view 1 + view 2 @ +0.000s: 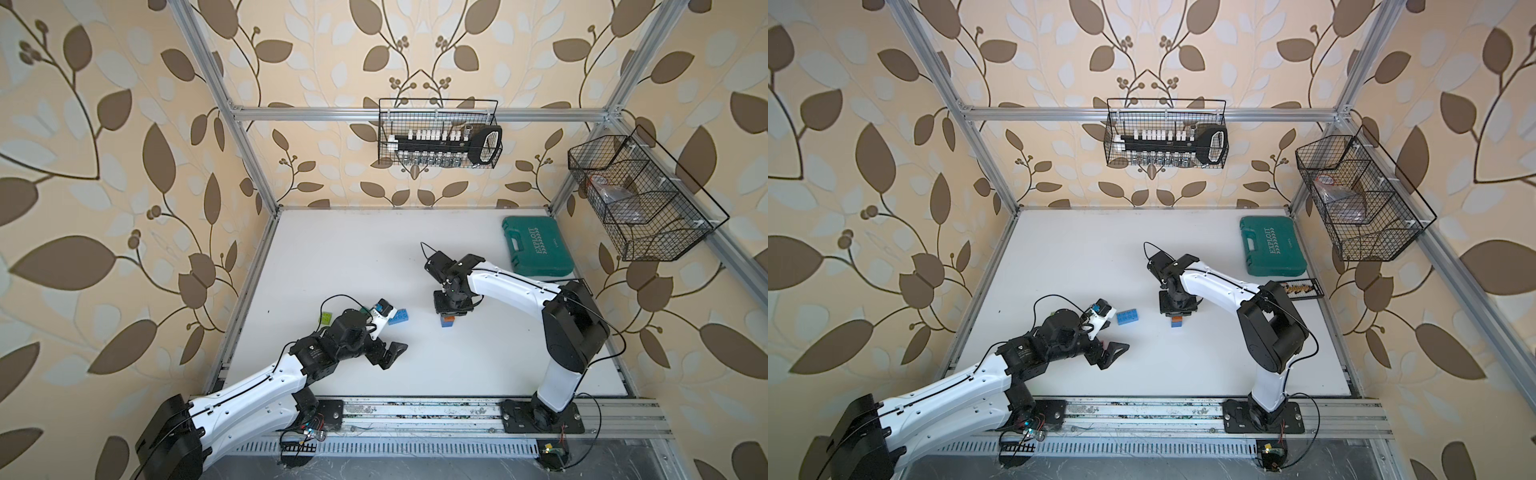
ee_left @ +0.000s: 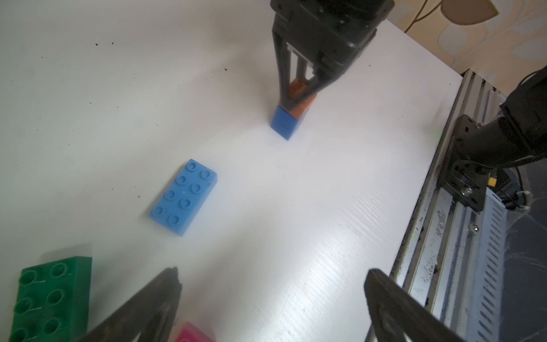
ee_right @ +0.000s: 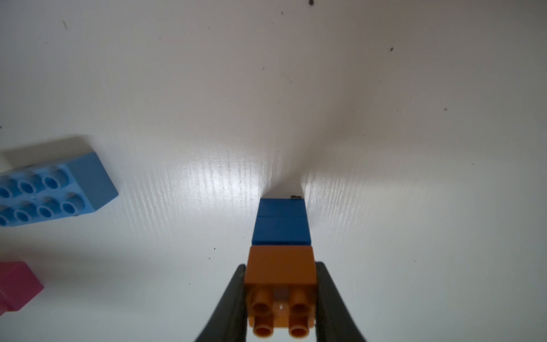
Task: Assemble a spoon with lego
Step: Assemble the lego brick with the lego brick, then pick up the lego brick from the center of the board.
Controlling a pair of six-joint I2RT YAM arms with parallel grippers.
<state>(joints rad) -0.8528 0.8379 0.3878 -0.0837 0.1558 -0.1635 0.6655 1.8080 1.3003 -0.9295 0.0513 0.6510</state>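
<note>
At centre, right claw [image 3: 280,299] clamping orange brick [image 3: 280,266], open table [image 3: 384,118] around

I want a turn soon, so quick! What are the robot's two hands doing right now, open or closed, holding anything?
Left gripper: open, holding nothing.
Right gripper: closed on the orange brick that sits on top of the blue bricks.
</note>
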